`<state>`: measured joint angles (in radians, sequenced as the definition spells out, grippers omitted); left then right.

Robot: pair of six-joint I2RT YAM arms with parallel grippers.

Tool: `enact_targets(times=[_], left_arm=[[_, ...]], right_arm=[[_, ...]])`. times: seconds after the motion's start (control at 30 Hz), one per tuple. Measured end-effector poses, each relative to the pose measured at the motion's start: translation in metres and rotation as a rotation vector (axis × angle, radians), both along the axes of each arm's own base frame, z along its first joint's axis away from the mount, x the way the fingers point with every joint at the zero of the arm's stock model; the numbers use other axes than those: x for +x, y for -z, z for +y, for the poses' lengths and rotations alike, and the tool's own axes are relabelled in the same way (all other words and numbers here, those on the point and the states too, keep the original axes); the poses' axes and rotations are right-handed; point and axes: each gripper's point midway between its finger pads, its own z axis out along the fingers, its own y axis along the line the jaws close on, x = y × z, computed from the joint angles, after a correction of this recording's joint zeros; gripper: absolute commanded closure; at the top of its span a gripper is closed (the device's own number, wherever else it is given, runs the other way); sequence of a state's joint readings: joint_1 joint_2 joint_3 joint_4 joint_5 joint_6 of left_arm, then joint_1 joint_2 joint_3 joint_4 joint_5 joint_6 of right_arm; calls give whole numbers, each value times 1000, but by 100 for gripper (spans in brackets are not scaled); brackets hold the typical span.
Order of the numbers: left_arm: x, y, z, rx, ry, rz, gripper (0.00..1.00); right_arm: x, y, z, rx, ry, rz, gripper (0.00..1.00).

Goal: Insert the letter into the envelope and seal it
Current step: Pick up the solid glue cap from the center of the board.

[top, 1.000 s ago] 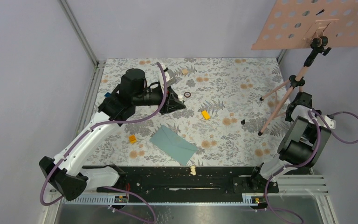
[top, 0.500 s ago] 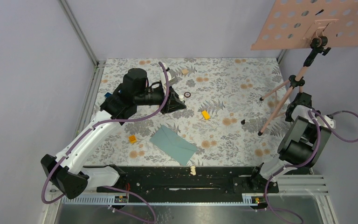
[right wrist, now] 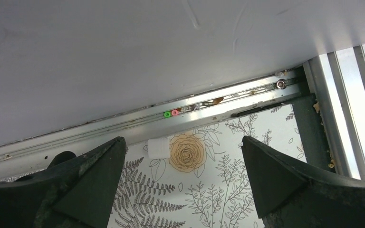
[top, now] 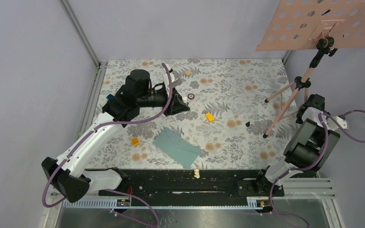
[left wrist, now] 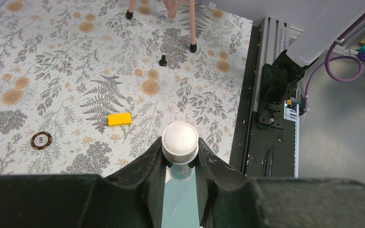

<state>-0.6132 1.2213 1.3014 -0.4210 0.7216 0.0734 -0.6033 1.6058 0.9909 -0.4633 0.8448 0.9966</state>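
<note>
Paper like the envelope (top: 177, 147) should be light, limp and slick on the floral table (top: 237, 85). I judge a pinch at a free corner or along the flap edge safest, since a hard grip would crease it. It lies flat beside the black rail (top: 180, 178), muted teal, set askew. No letter shows in any view. Just beyond it, the left gripper (top: 183, 107) pinches a white-capped cylinder (left wrist: 180, 138). Off at the right edge, the right gripper (right wrist: 181, 142) hangs with fingers spread, holding nothing.

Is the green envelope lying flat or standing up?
Flat. The envelope lies on the flowery table, its whole face turned up toward the top camera.
</note>
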Motion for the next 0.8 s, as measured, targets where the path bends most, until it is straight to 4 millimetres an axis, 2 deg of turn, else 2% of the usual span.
enact_targets(times=[0.13,0.33,0.8], left_arm=[[0,0,0,0,0,0,100],[0,0,0,0,0,0,100],[-1,-1,1,0,1,-10,100]], right_arm=[[0,0,-3,56,-21,-9,0],[15,0,-7,160,-23,-65,0],[20,18,14,290,-38,-89,1]])
